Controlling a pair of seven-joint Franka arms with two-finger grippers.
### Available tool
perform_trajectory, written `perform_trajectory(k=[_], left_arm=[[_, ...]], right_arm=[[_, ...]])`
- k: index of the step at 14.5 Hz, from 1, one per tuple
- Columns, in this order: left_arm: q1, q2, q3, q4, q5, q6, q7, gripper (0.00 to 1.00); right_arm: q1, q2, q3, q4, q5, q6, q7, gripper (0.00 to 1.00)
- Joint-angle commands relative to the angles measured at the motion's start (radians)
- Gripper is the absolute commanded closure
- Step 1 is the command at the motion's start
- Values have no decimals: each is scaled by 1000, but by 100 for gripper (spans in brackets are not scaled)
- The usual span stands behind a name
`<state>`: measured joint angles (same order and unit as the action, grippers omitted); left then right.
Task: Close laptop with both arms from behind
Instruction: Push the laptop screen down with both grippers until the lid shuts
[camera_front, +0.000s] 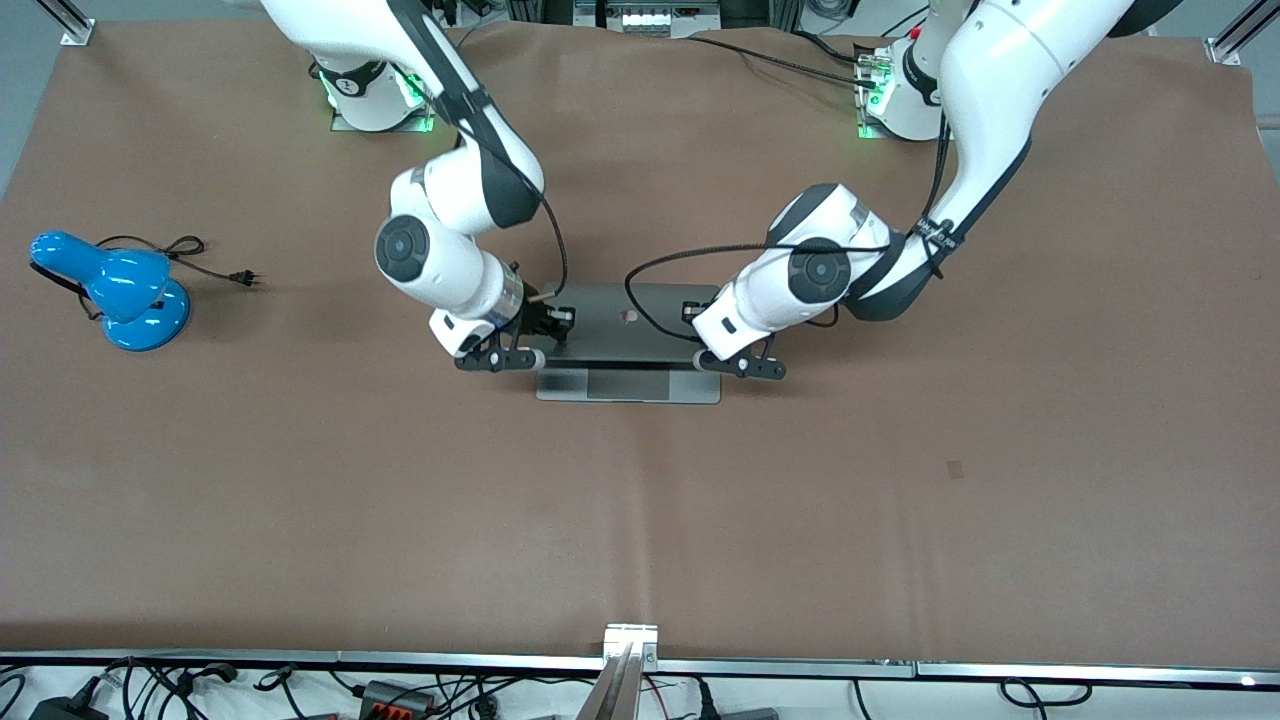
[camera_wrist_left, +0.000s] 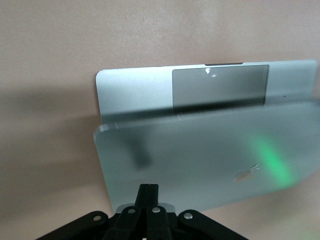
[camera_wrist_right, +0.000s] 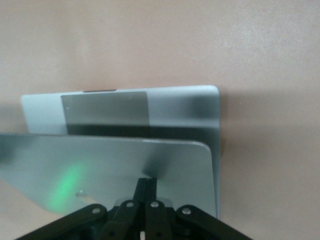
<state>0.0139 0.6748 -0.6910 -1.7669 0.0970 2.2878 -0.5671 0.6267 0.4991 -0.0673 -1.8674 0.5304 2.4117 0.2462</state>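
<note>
The grey laptop (camera_front: 628, 345) lies at the table's middle, its lid tilted low over the base, with the trackpad strip still showing at the edge nearer the front camera. My right gripper (camera_front: 548, 335) is shut, its closed fingertips resting on the lid's back at the right arm's end. In the right wrist view the gripper (camera_wrist_right: 147, 181) touches the lid (camera_wrist_right: 100, 170). My left gripper (camera_front: 703, 335) is shut too, on the lid's back at the left arm's end. In the left wrist view the gripper (camera_wrist_left: 149, 187) meets the lid (camera_wrist_left: 210, 155) near the apple logo (camera_wrist_left: 243, 176).
A blue desk lamp (camera_front: 120, 290) lies near the right arm's end of the table, its black cord and plug (camera_front: 245, 278) trailing toward the laptop. Brown cloth covers the table (camera_front: 640, 520). A metal rail (camera_front: 628, 660) sticks up at the table's front edge.
</note>
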Motion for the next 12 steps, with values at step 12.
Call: perform_trajectory(k=[12], left_arm=[[-81,190,60,162,122,7,-10,100]], right_arm=[[-4,187,6,109,-29,53,4,100]])
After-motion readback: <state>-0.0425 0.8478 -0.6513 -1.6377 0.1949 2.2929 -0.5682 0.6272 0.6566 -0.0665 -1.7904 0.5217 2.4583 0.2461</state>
